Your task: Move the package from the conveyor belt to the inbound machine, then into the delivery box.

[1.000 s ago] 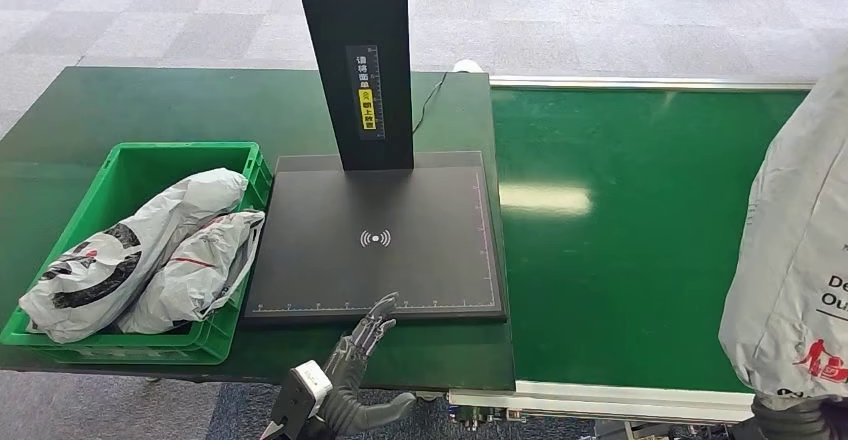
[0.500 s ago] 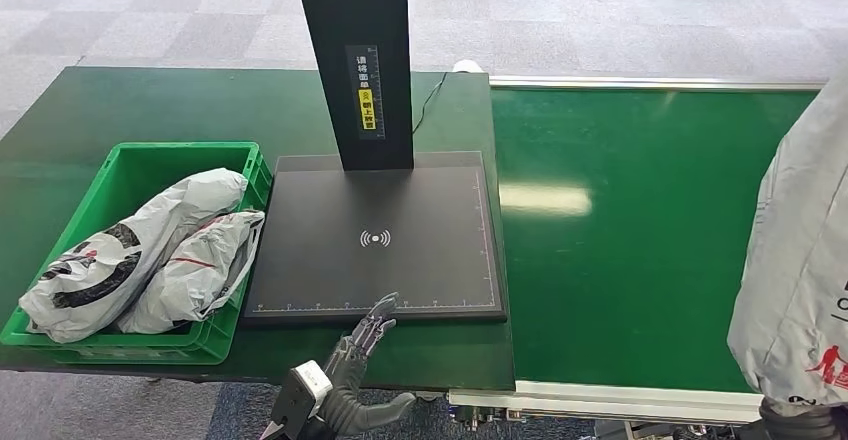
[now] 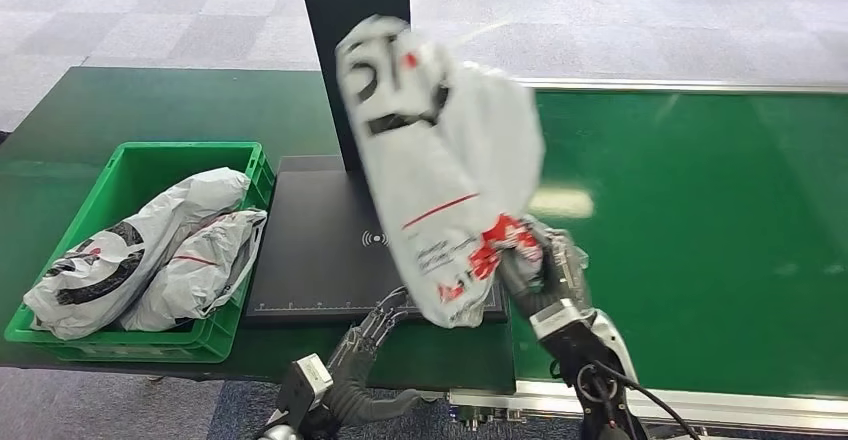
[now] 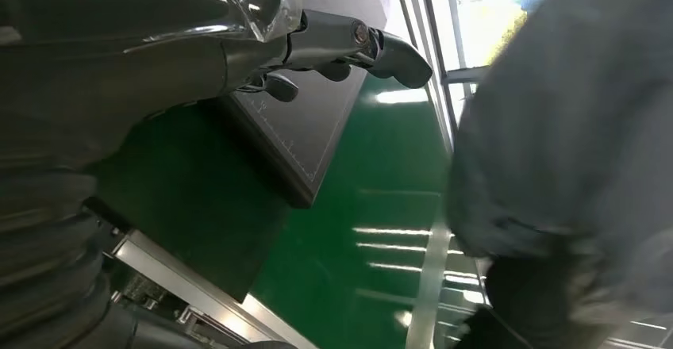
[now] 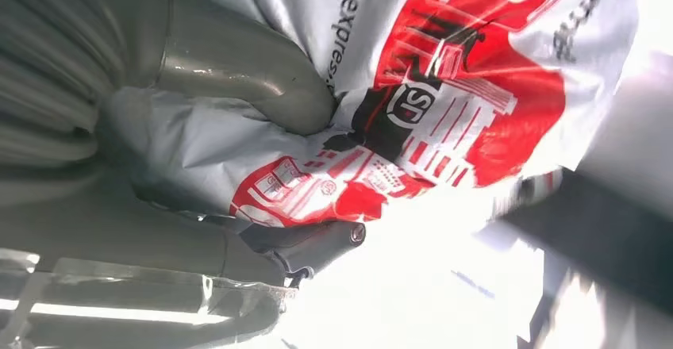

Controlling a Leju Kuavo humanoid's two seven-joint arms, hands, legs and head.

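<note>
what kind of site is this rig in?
Likely a parcel-sorting test cell in an office-like room: a green conveyor belt, a black scanning pad with an upright post, and a green crate holding courier bags. Grey carpet tiles lie behind.

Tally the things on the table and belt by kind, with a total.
Grey packages: 3, one held up by the right hand, two lying in the crate
Green crate: 1
Black inbound machine: 1
Total: 5
</note>
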